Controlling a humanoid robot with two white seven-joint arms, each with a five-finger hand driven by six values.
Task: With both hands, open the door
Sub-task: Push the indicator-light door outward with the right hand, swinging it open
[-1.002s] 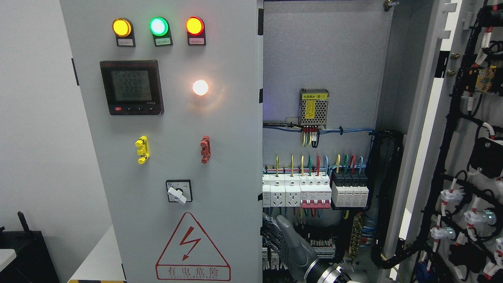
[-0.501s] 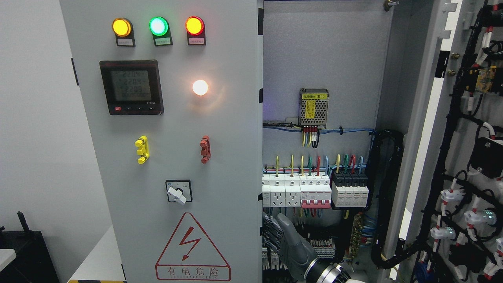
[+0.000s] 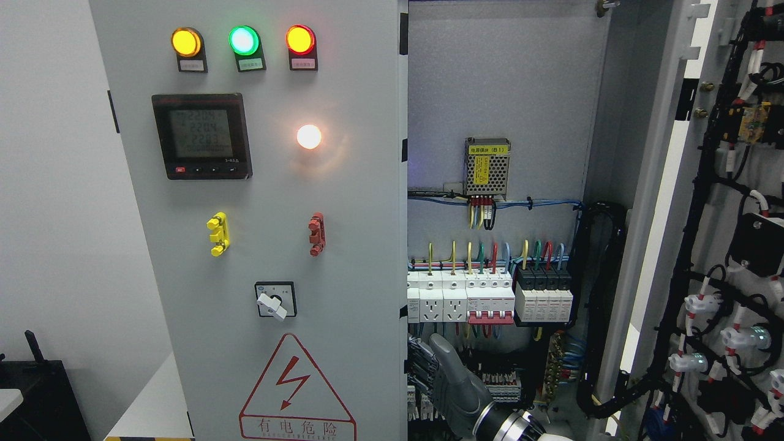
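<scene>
Currently, your right hand sits just right of the left door's upright free edge, fingers curled toward it; whether they grip is unclear.

Open electrical cabinet beside a plain wall

A smooth pale grey wall fills the left side; low against it stands a black boxy unit, beside a white flat surface.

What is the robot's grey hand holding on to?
The right hand reaches to the left door, its fingers at the door's right edge low down. Whether they actually grip that edge cannot be told.
</scene>
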